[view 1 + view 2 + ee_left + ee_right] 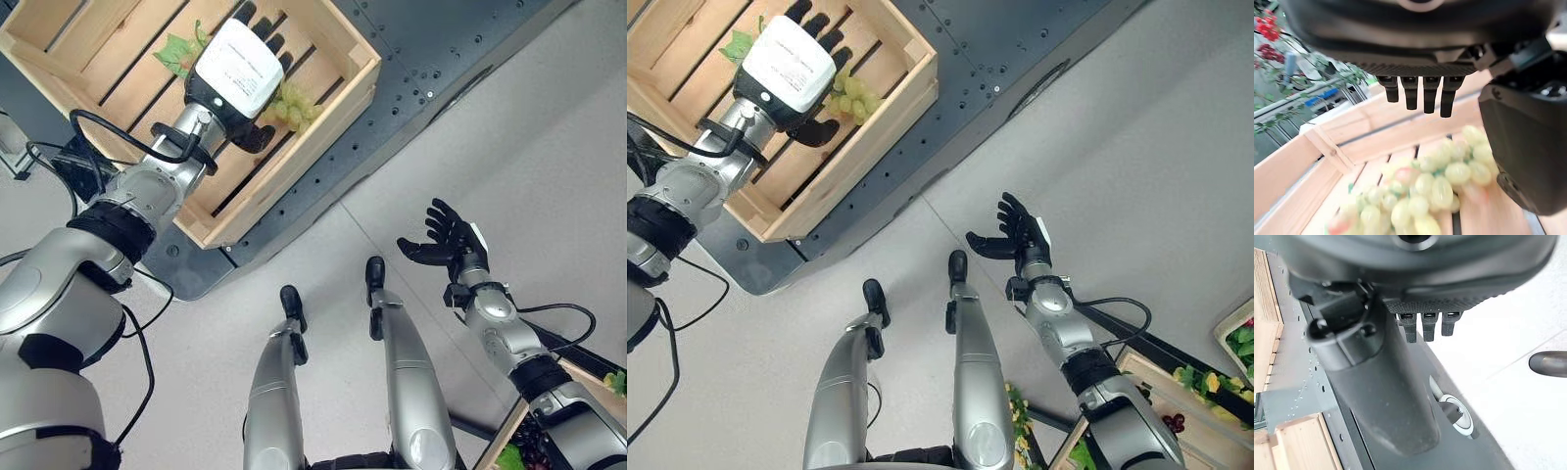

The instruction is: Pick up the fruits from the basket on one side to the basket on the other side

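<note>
I see the left hand (238, 70) positioned over the wooden crate (338, 44), fingers straight and relaxed, thumb clear. The bunch of green grapes (1426, 188) lies on the crate's slatted floor directly beneath this hand; I see no finger curled round it. A green leaf (177, 52) lies in the crate beside the hand. The right hand (1017, 235) hangs over the grey floor (549, 147), well apart from the crate, fingers spread, holding nothing.
</note>
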Available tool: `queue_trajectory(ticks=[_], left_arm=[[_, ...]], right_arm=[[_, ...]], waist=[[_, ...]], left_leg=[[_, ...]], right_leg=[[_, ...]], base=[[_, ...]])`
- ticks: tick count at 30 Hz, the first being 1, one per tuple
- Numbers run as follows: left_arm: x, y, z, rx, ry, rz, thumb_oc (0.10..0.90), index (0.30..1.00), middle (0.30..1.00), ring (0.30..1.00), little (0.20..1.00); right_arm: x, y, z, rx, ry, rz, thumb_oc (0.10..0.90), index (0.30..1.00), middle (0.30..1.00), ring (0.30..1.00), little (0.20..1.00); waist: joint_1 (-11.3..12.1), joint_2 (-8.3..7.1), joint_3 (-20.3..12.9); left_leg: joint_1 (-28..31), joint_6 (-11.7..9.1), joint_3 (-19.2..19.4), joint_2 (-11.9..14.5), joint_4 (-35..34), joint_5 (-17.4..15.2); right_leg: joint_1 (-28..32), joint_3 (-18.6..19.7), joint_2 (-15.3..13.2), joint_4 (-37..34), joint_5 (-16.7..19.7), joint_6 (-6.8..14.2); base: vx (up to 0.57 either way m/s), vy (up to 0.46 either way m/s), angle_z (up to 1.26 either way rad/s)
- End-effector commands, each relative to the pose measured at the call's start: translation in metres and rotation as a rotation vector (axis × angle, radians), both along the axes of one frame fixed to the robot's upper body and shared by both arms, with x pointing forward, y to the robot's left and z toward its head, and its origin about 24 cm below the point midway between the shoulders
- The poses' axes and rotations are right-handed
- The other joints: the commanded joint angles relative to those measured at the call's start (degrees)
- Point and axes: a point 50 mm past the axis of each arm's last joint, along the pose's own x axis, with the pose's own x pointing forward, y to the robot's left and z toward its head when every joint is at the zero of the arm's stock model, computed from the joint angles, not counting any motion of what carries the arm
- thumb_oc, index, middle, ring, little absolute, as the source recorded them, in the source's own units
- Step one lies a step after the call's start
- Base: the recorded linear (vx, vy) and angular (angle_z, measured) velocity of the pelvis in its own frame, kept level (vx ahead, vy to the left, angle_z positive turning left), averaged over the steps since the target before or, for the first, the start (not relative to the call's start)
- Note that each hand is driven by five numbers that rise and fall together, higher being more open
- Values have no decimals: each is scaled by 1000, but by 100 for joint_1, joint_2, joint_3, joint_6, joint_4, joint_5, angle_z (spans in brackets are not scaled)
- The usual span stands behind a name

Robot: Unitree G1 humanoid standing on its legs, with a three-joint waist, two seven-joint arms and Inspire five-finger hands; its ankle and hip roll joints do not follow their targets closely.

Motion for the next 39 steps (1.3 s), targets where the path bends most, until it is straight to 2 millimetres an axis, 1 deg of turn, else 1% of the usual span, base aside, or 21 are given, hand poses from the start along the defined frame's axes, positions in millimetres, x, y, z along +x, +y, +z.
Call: queue_trajectory(ticks=[1, 5, 9, 10, 12, 18, 20, 21, 27, 28, 29, 30, 31, 39], left_arm=[[-11, 17, 63, 22, -160, 83, 800, 900, 900, 900, 900], [-10, 22, 65, 22, -136, 118, 800, 900, 900, 900, 900], [-7, 22, 65, 27, -113, 151, 800, 900, 900, 900, 900], [-7, 26, 68, 26, -113, 184, 800, 900, 900, 900, 900], [-6, 28, 69, 21, -121, 205, 800, 900, 900, 900, 900], [-11, 37, 85, 27, -233, 268, 800, 900, 900, 900, 900], [-12, 43, 89, 14, -252, 306, 800, 900, 900, 900, 900], [-13, 51, 92, -5, -267, 357, 800, 900, 900, 900, 900], [-16, 63, 95, -36, -315, 428, 800, 900, 900, 900, 900], [-16, 64, 94, -45, -307, 436, 656, 684, 684, 684, 684], [-15, 66, 92, -56, -296, 436, 453, 380, 380, 380, 380], [-15, 68, 90, -72, -281, 435, 453, 380, 380, 380, 380], [-14, 69, 88, -84, -263, 437, 400, 300, 300, 300, 300], [-9, 69, 71, -101, -169, 384, 400, 300, 300, 300, 300]], right_arm=[[4, 7, 27, 72, -135, 51, 800, 900, 900, 900, 900], [5, 4, 29, 77, -144, 36, 800, 900, 900, 900, 900], [6, 0, 32, 78, -150, 26, 800, 900, 900, 900, 900], [7, -3, 36, 82, -159, 12, 800, 900, 900, 900, 900], [6, -5, 34, 80, -153, 2, 800, 900, 900, 900, 900], [3, -8, 36, 71, -161, -7, 800, 900, 900, 900, 900], [3, -10, 37, 73, -172, -9, 800, 900, 900, 900, 900], [3, -11, 41, 76, -188, -6, 800, 900, 900, 900, 900], [2, -7, 50, 88, -239, 16, 800, 900, 900, 900, 900], [2, -6, 50, 94, -245, 18, 800, 900, 900, 900, 900], [2, -5, 52, 98, -252, 20, 800, 900, 900, 900, 900], [2, -4, 53, 101, -258, 22, 800, 900, 900, 900, 900], [2, -4, 55, 105, -264, 23, 800, 900, 900, 900, 900], [3, -6, 63, 130, -285, 8, 800, 900, 900, 900, 900]], waist=[[9, -237, -71], [4, -259, -71], [-2, -284, -71], [-3, -303, -71], [-5, -304, -71], [-44, -319, -71], [-56, -328, -71], [-58, -336, -71], [-43, -363, -71], [-44, -367, -71], [-48, -372, -71], [-52, -377, -71], [-52, -381, -71], [-59, -347, -71]], left_leg=[[-294, 148, 334, 24, 220, -19], [-422, 152, 348, 34, 233, -9], [-520, 154, 335, 32, 269, -26], [-721, 150, 317, 21, 286, 17], [-796, 151, 293, 0, 294, 14], [-1088, 202, 278, -34, 308, 32], [-1177, 205, 254, -43, 320, 47], [-1254, 202, 221, -57, 331, 58], [-1327, 194, 177, -82, 300, 68], [-1316, 194, 177, -84, 280, 70], [-1299, 189, 174, -91, 256, 76], [-1286, 185, 173, -97, 240, 84], [-1268, 186, 176, -102, 218, 90], [-1013, 200, 227, -152, 60, 114]], right_leg=[[395, -249, 108, -192, -294, -15], [271, -247, 111, -205, -255, -2], [191, -248, 109, -204, -235, 16], [16, -256, 108, -221, -174, 23], [-56, -250, 112, -226, -156, 33], [-406, -192, 158, -195, -83, 54], [-499, -171, 176, -183, -65, 59], [-578, -152, 189, -181, -44, 69], [-653, -149, 200, -213, -21, 78], [-647, -151, 205, -217, -24, 80], [-632, -149, 213, -232, -22, 84], [-618, -146, 216, -250, -15, 85], [-601, -151, 218, -267, -10, 86], [-394, -140, 236, -339, 2, 90]], base=[[0, 0, 0], [0, 0, 0], [-2, 26, 1], [-22, 56, -3], [-9, 53, 0], [-8, 66, 1], [-20, 65, -2], [-15, 55, -1], [-12, 26, 0], [-23, 24, -4], [-25, 27, -3], [-28, 29, -3], [-21, 21, -3], [-37, 21, -2]])
